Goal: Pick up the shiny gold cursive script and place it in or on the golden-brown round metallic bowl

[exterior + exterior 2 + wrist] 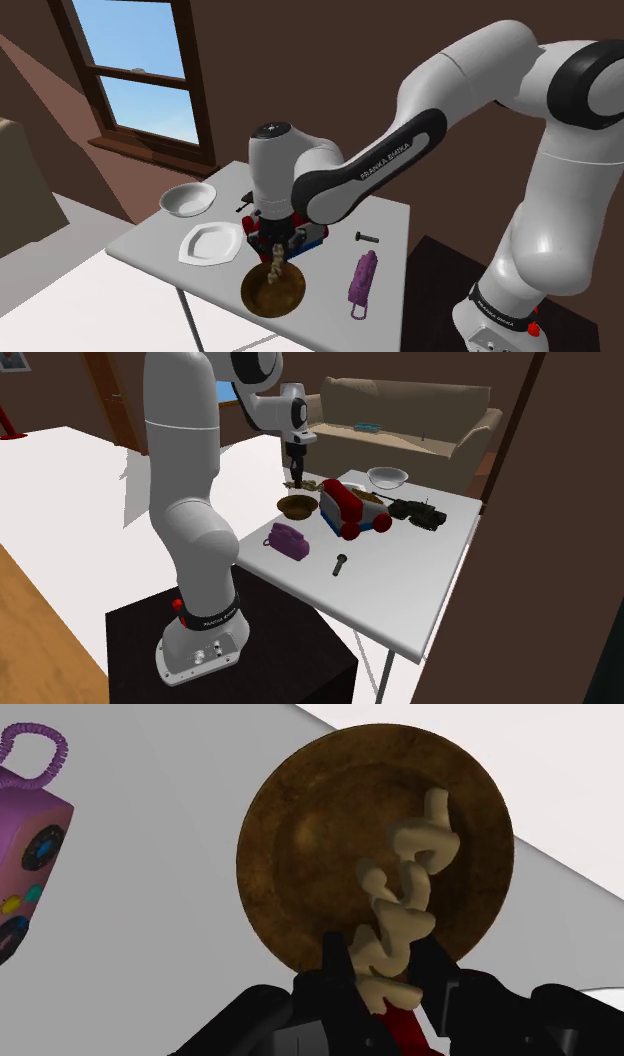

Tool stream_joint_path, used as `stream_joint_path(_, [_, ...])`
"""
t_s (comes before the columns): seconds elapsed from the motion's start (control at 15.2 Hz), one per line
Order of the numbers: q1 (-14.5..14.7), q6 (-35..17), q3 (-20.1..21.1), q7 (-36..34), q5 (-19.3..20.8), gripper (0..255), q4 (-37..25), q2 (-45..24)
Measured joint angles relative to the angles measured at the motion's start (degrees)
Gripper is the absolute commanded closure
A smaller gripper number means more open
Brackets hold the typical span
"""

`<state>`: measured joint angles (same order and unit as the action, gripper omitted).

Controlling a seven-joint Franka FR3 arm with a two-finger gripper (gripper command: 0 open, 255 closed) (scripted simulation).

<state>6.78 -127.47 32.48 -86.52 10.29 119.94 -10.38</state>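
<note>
The black gripper point(383, 976) has its jaws closed narrowly on one end of the pale gold lettering point(405, 899). The lettering hangs just above the brown bowl point(300, 834). It looks best to lower it gently and open over the bowl's middle, so the lettering settles inside the rim.

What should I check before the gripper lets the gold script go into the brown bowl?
1. The gripper clasps the script firmly between its fingers: ok.
2. The script hangs over the bowl, inside its rim: ok.
3. The bowl stands upright on the table: ok.
4. The purple toy phone lies apart from the bowl: ok.
5. Whether the script's lower end already touches the bowl: cannot tell.
</note>
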Motion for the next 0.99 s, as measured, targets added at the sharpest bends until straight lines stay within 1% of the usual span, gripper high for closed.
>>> stream_joint_path(0.73, [1.6,-6.8,-1.6,-4.0,5.2,255,1.9,-6.2])
stream_joint_path(0.99, [2.0,-8.2,-2.1,-4.8,6.4,255,2.0,-7.7])
